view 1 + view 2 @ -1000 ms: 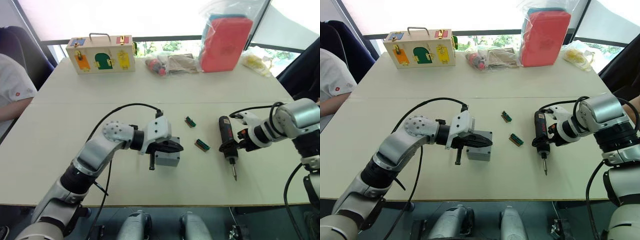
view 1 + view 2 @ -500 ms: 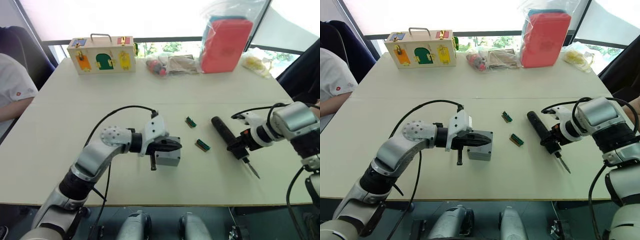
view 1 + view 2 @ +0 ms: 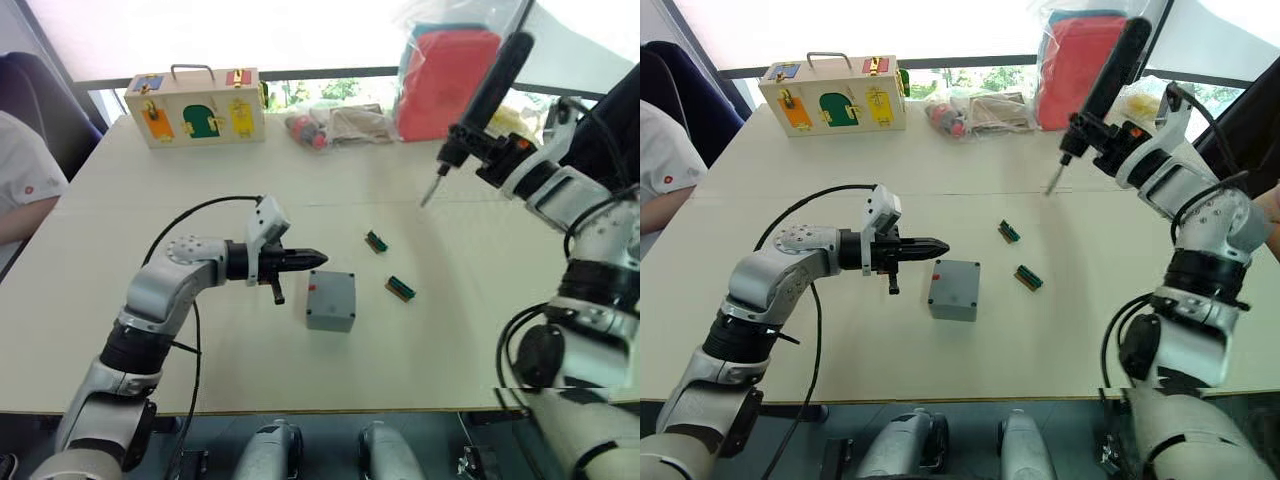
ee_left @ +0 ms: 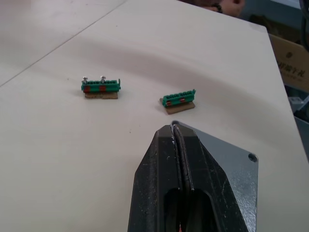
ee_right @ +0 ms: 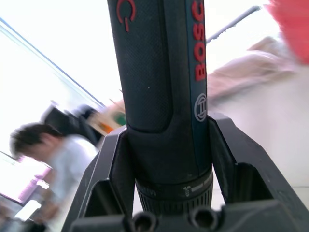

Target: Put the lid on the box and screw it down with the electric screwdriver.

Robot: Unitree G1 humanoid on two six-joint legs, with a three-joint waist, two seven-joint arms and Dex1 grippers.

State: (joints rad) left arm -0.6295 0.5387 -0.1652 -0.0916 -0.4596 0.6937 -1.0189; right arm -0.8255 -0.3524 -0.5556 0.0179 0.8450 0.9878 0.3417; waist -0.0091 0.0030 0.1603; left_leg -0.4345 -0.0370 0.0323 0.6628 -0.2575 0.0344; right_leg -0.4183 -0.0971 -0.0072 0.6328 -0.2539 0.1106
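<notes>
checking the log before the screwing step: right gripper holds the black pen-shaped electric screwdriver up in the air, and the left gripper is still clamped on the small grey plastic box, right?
Not quite. The right gripper does hold the black pen-shaped electric screwdriver in the air. But the left gripper, fingers shut on nothing, is beside the small grey plastic box, apart from it, as the right eye view shows.

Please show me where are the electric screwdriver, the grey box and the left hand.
electric screwdriver [image 3: 1110, 72]: right eye view, on its black body.
grey box [image 3: 954, 290]: right eye view, on its lidded top.
left hand [image 3: 936, 245]: right eye view, at its closed fingertips.
</notes>
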